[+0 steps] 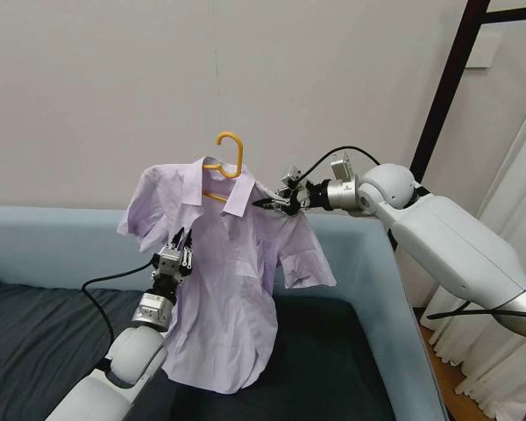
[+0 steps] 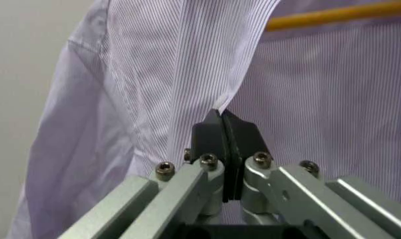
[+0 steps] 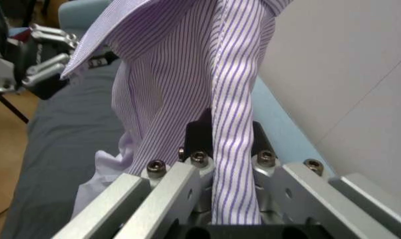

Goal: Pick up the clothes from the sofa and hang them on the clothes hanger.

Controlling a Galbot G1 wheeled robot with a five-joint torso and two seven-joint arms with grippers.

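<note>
A lilac striped short-sleeved shirt hangs on an orange hanger, held up in the air over the sofa; the hook rests on nothing I can see. My left gripper is closing on the shirt's front edge from below, its black pads nearly together on the cloth, with the hanger's bar above. My right gripper is shut on the shirt at its shoulder beside the collar; a striped band runs between its fingers.
The pale blue sofa back runs behind the shirt, with a dark grey seat cushion below. A black rack post slants up at the right, next to a white curtain. My left gripper also appears in the right wrist view.
</note>
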